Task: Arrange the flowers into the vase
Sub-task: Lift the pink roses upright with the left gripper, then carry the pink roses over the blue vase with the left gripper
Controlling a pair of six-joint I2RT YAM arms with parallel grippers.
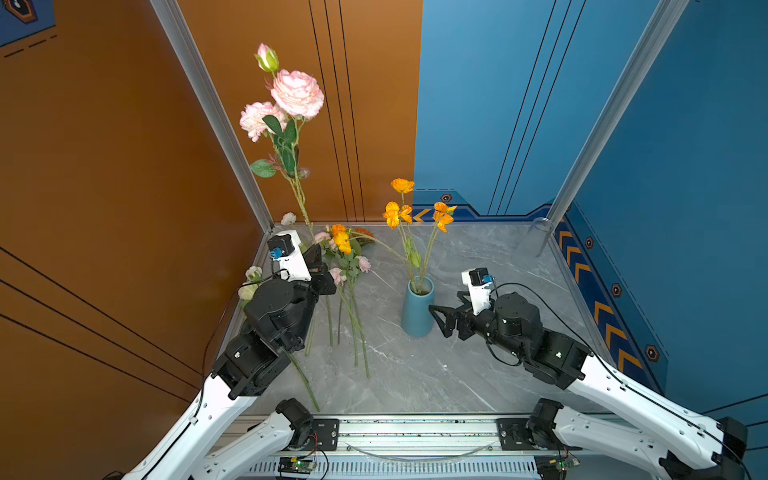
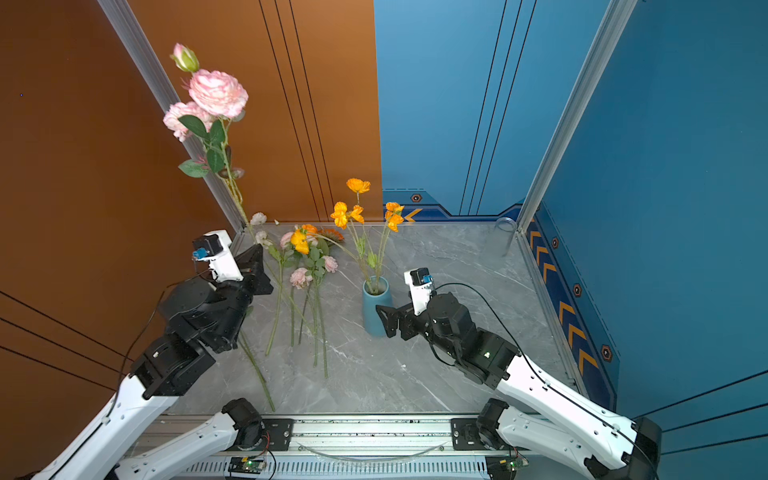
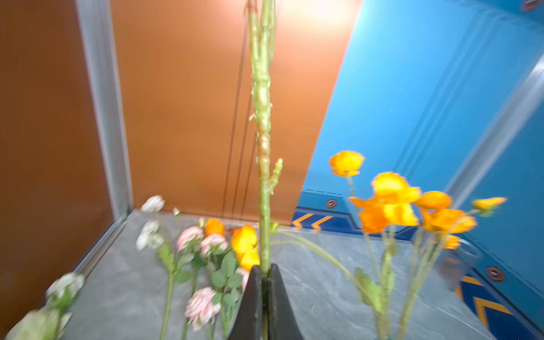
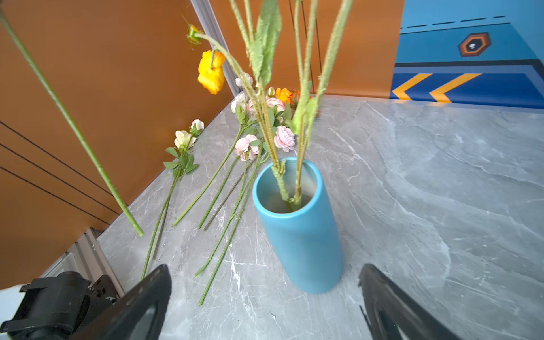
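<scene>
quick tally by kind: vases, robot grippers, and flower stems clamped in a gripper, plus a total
matte blue cylindrical vase: 1
black parallel grippers: 2 (left gripper shut, right gripper open)
pink-bloomed green flower stem clamped in the left gripper: 1
total: 4

left arm (image 1: 208,411), white-and-black jointed robot limb — elbow bent, wrist angled upward | left hand (image 3: 265,268), black two-fingered clamp — jaws pressed together on knobbly green flower stem (image 3: 263,147) | right arm (image 1: 631,395) stretched low, wrist level | right hand (image 4: 264,266), jaws spread wide
</scene>
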